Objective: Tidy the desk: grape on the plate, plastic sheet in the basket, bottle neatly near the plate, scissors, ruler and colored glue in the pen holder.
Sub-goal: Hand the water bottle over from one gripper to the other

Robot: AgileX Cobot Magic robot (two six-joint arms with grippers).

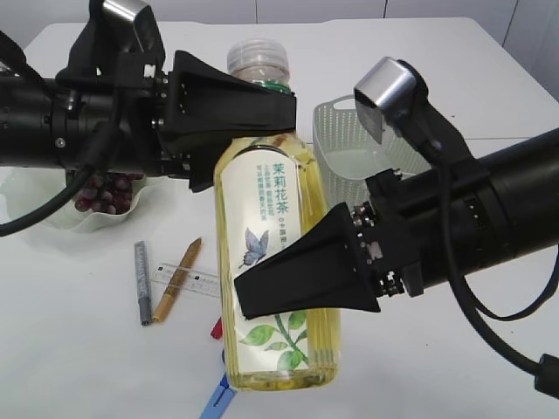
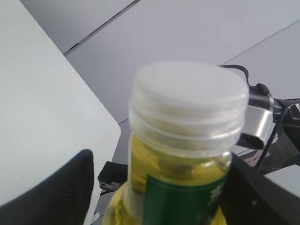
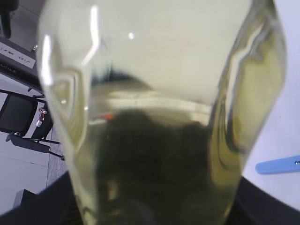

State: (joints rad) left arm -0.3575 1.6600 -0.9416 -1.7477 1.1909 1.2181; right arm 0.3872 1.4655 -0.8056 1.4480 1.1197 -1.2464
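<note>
1. Between both sets of jaws, the tall clear plastic bottle of yellow tea [image 1: 278, 262] hangs tilted above the white worktop [image 1: 70, 358]; one arm should probably let go before it is stood near the white scalloped plate [image 1: 61, 214].
2. The left gripper [image 1: 253, 109] grips the bottle's shoulder, its white cap [image 2: 190, 105] poking above the jaws.
3. The right gripper [image 1: 301, 279] clamps the lower body.
4. Below lie the clear ruler [image 1: 196, 281] and blue scissors [image 1: 218, 397].

The bottle [image 1: 277, 262] fills the frame's middle, the plate [image 1: 52, 209] at left, the basket [image 1: 349, 140] at upper right.
</note>
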